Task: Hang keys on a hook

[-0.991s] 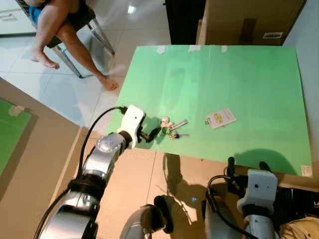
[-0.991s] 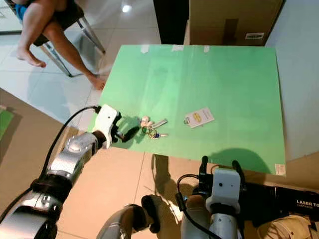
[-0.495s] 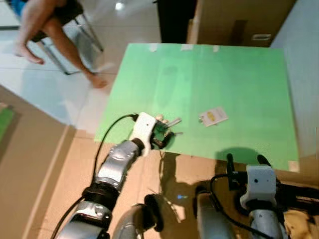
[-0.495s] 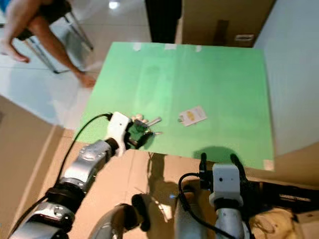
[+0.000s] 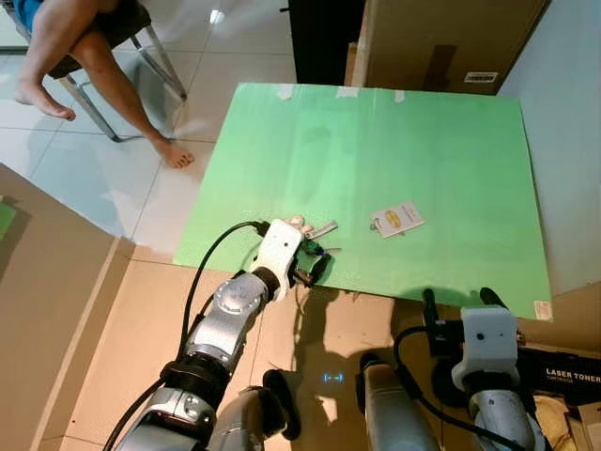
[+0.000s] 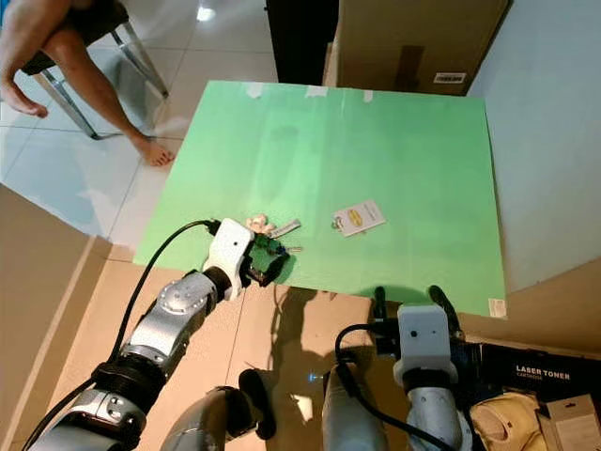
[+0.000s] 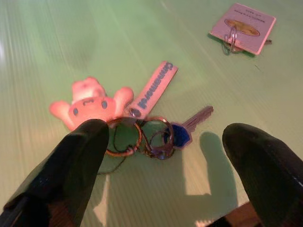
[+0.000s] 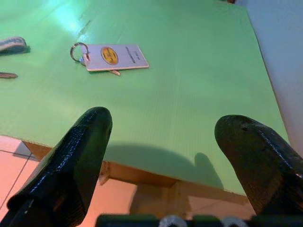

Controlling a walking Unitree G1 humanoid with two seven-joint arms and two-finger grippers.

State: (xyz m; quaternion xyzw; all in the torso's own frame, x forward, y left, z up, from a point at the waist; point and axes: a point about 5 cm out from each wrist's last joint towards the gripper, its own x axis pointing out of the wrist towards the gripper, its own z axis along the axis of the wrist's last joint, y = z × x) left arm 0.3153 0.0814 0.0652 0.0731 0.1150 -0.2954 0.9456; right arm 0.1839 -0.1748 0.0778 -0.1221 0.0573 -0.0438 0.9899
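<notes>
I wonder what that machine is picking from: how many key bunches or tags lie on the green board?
2. A bunch of keys with a white bear lies near the board's front edge, between the left gripper's open fingers. A white card tag on a ring lies apart, further right.

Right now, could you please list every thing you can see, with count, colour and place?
key bunch: 1, white bear charm, grey strap, blue-headed key; near edge of mat
card tag: 1, white with yellow oval, on a ring; mid mat
mat: 1, green, on table
cardboard box: 1, brown, behind mat
chair: 1, metal legs, far left
person: 1, seated, bare legs
left claw: open, over the keys
right claw: open, near mat's edge
</notes>
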